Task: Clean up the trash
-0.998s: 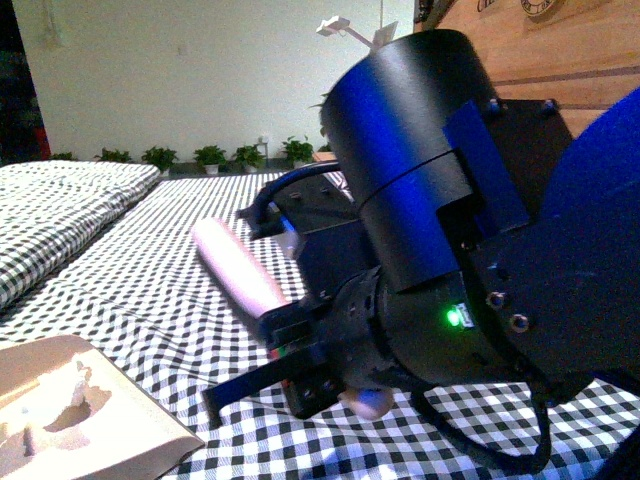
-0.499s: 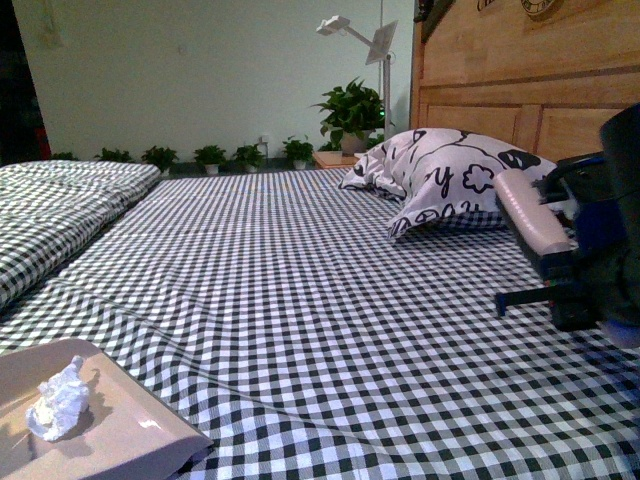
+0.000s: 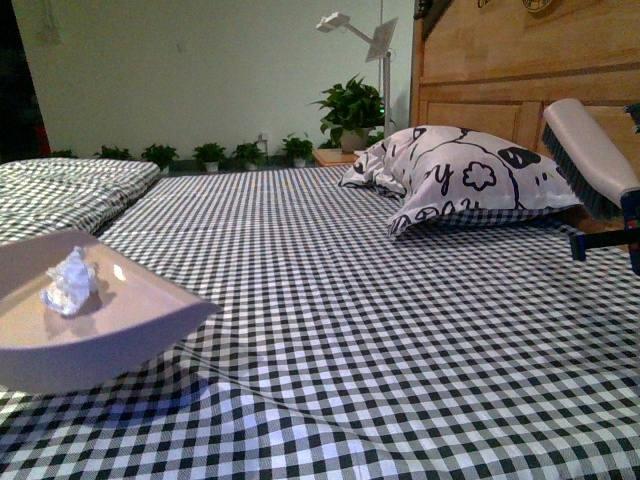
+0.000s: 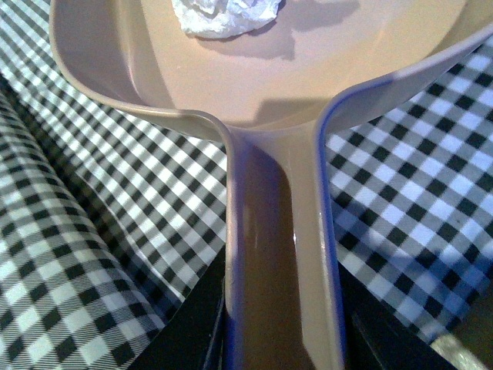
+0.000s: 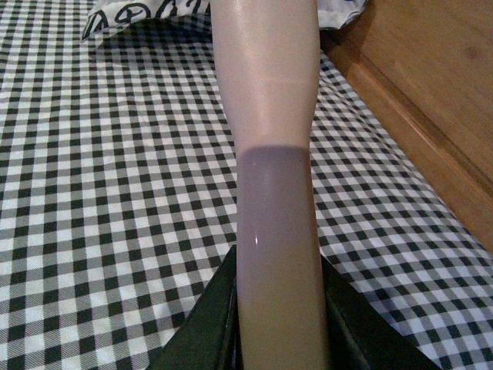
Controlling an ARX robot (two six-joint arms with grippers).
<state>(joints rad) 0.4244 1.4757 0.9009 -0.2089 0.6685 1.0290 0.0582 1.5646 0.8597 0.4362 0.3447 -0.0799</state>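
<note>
Your trash (image 3: 69,281), a small crumpled wad of white paper, sits inside the beige dustpan (image 3: 130,320), near the middle of its tray. In the left wrist view you see the same wad (image 4: 225,13) lying on the pan floor beyond where the tray narrows into the handle. The dustpan is raised off the black-and-white checked bedspread (image 3: 350,330), with its shadow on the cloth below, and its tray tilts a little.

Your left gripper (image 4: 281,324) is clamped on the dustpan handle: the handle runs straight between the two dark jaws, which press against it on either side.

Your right gripper (image 5: 281,324) is closed around the handle of a brush (image 5: 268,116), whose pale handle passes between its dark jaws and stretches away over the bedspread. In the front view you find that brush (image 3: 590,150) at the far right, held up in the air, its dark bristles along the underside, with a bit of the black and blue arm beside it at the picture's edge.

Behind the brush lies a white pillow with a black pattern (image 3: 455,180), resting against the wooden headboard (image 3: 500,70). Further back you see a large potted plant (image 3: 350,110), a white lamp on a stand (image 3: 365,40), and a row of small potted plants (image 3: 210,155) along the pale wall.
</note>
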